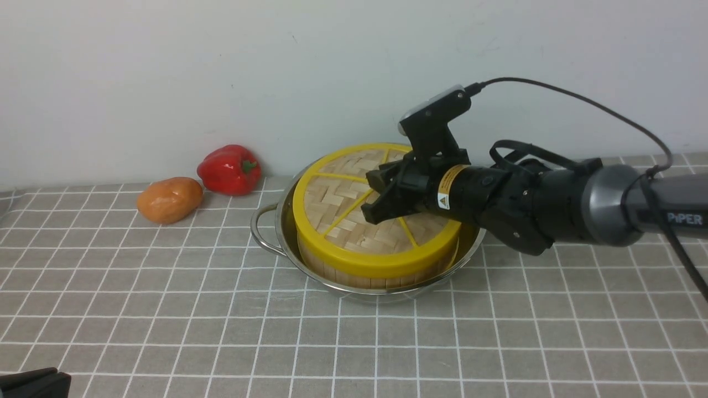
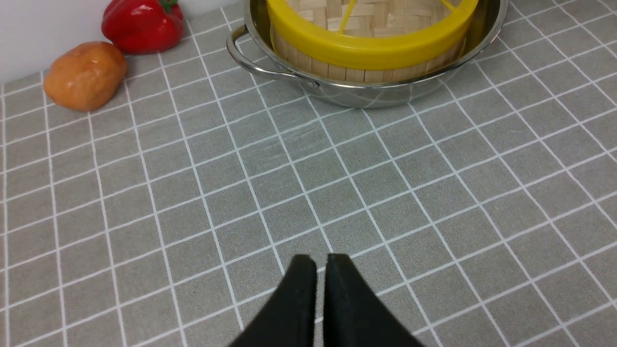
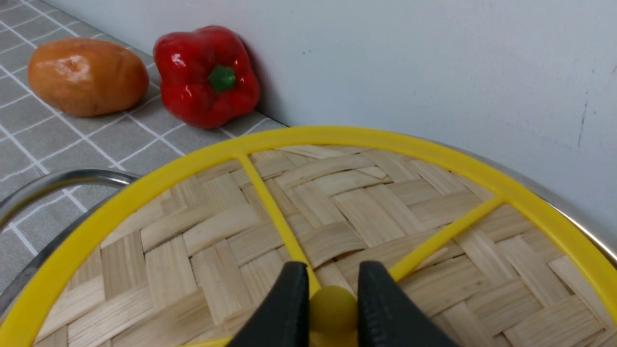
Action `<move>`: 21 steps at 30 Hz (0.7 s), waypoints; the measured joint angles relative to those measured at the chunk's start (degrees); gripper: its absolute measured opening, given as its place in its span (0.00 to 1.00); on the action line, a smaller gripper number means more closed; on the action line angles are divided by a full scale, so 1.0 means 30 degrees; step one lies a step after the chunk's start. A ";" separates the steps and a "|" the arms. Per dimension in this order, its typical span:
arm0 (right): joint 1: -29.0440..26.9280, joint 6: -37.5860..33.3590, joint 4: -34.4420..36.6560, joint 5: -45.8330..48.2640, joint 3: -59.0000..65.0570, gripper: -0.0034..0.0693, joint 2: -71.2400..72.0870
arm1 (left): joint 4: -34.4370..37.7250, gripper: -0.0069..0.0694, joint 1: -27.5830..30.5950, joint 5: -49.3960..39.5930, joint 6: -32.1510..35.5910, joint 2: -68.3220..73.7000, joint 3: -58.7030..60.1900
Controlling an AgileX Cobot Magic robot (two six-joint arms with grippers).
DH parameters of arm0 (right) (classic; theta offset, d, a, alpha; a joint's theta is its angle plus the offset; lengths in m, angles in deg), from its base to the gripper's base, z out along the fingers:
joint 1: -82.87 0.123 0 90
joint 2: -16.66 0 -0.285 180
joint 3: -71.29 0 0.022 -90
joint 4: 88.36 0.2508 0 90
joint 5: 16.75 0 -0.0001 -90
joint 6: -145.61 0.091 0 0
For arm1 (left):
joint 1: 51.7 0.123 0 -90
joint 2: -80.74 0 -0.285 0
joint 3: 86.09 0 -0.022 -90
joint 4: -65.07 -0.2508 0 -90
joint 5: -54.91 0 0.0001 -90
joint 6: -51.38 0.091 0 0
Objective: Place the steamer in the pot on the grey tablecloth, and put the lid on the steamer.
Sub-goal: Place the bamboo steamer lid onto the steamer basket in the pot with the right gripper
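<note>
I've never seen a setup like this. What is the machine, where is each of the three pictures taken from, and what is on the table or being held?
It is a robot with two arms, each ending in a pincer-like gripper. The wide picture looks forward from between the arms. The other two come from a camera on each wrist. On the grey tablecloth stands a steel pot holding the bamboo steamer, with the woven lid on top. The right gripper pinches the lid's yellow centre knob. The left gripper is shut, holding nothing, over bare cloth. A red pepper and an orange potato-shaped thing lie left of the pot.
</note>
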 joint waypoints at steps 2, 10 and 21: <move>0.0000 0.0000 0.0000 -0.0019 0.0000 0.27 0.0000 | 0.0000 0.12 0.0000 0.0000 0.0024 0.0000 0.0000; 0.0000 0.0000 0.0000 -0.0247 0.0000 0.61 -0.0003 | 0.0000 0.12 0.0000 0.0000 0.0097 0.0000 0.0000; 0.0000 -0.0011 -0.0196 -0.0443 0.0017 0.80 0.1756 | 0.0000 0.12 0.0000 0.0000 0.0112 0.0000 0.0000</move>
